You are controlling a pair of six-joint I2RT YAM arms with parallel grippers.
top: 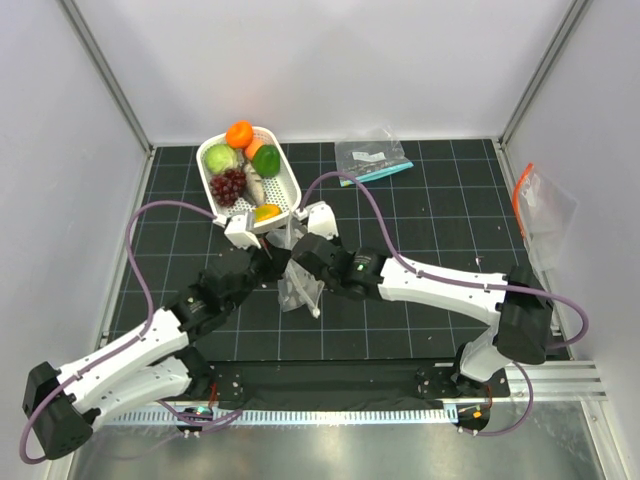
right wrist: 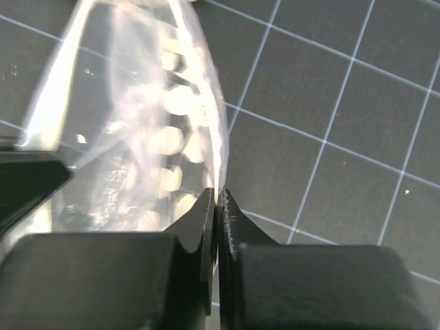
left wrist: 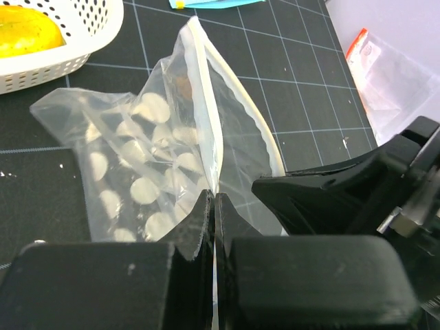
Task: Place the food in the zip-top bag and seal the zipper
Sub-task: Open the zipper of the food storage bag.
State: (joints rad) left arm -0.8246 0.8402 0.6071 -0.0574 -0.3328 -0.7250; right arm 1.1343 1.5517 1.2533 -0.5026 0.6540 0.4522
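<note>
Zip-top bag [left wrist: 137,158] pinched tight by left fingers [left wrist: 194,237] and right fingers [right wrist: 203,230].

A robot test cell in a lab: white panels [top: 330,60] in aluminium posts [top: 108,72] wall in a black gridded mat [top: 440,215] on three sides. A left arm [top: 120,365] and right arm [top: 440,280] are bolted at the mat's near edge. Toy food [top: 240,165] fills a white basket [top: 294,184] at the mat's far edge.
</note>
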